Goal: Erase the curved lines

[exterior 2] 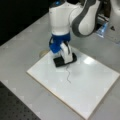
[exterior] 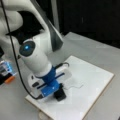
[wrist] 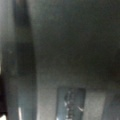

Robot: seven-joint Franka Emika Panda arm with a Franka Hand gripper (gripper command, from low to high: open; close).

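Black block eraser pressed flat on the white board, carried under the gripper; jaws hidden behind the blue mount, so cannot tell whether clenched. Curve lines lying mid-board in both front views, one end just beside the eraser, still unwiped. Mere dry marker film, probably weightless and smearable: nothing to take hold of, only to rub

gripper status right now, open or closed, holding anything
gripper: jaws hidden behind the blue mount, so cannot tell whether open or clenched on anything; black eraser right under it, pressed on the white board at the curve lines' end.
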